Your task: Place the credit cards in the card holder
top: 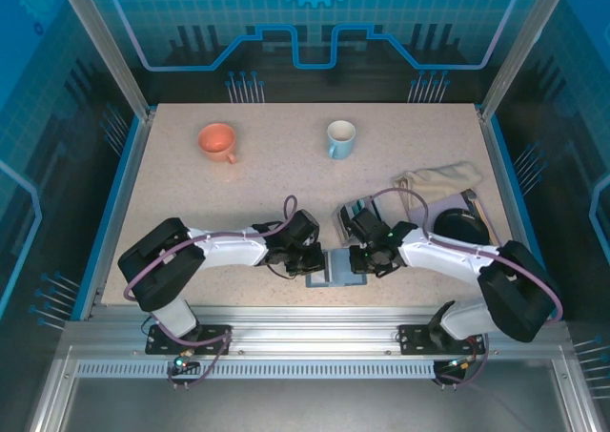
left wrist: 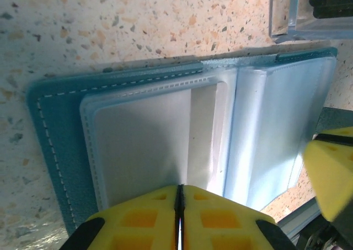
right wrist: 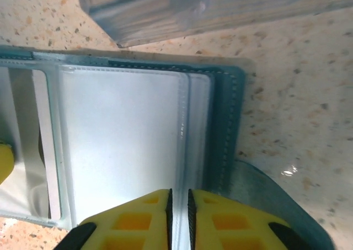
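The left gripper (top: 319, 258) and right gripper (top: 358, 259) close in from either side on the card holder (top: 335, 278). It lies open on the tabletop (top: 191, 213) near the front edge, just in front of the grey rack (top: 349, 218).

Left wrist: the left gripper (left wrist: 179, 193) has its fingers pressed together on the near edge of a clear pocket page of the card holder (left wrist: 55, 134), whose teal cover lies flat.

Right wrist: the right gripper (right wrist: 179, 203) has its fingers slightly apart over the edge of another clear page. The card holder (right wrist: 226, 117) lies directly beneath, the grey rack (right wrist: 193, 7) just beyond.
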### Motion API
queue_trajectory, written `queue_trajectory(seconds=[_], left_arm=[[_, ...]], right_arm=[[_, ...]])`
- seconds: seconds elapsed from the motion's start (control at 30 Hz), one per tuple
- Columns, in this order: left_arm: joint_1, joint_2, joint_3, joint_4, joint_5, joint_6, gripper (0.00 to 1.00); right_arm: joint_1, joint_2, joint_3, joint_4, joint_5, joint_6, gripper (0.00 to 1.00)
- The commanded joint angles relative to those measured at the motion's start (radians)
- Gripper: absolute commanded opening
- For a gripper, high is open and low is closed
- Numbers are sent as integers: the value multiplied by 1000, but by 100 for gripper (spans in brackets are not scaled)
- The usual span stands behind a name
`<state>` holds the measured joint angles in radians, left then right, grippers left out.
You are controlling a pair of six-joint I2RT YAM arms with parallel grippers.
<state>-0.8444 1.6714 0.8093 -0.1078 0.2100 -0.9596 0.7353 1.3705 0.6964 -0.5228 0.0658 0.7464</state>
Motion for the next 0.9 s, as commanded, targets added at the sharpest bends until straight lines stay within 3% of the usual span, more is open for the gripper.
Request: queue_trajectory(seconds=[0.0,0.13,0.33,0.47,0.7,0.87], left_arm=[[-4,-15,19,-133,-35,34,13],[-2,-61,62,-163,-52,47,19],[4,-58,165,-214,-89,66,29],[36,-7,225,-199,-75,45,34],[123,88,304,-189,-24,-6,38],[181,119,303,-144,26,-40,40]], right_arm=[[-26,-71,83,-85,53,-63,22],[-122,-142,139,-143,116,-139,34],[-405,-152,178,-120,-65,-266,59],[-502,-49,262,-125,-154,-312,66],[-503,87,364,-129,-247,-342,67],[-379,110,425,-167,-73,-352,59]])
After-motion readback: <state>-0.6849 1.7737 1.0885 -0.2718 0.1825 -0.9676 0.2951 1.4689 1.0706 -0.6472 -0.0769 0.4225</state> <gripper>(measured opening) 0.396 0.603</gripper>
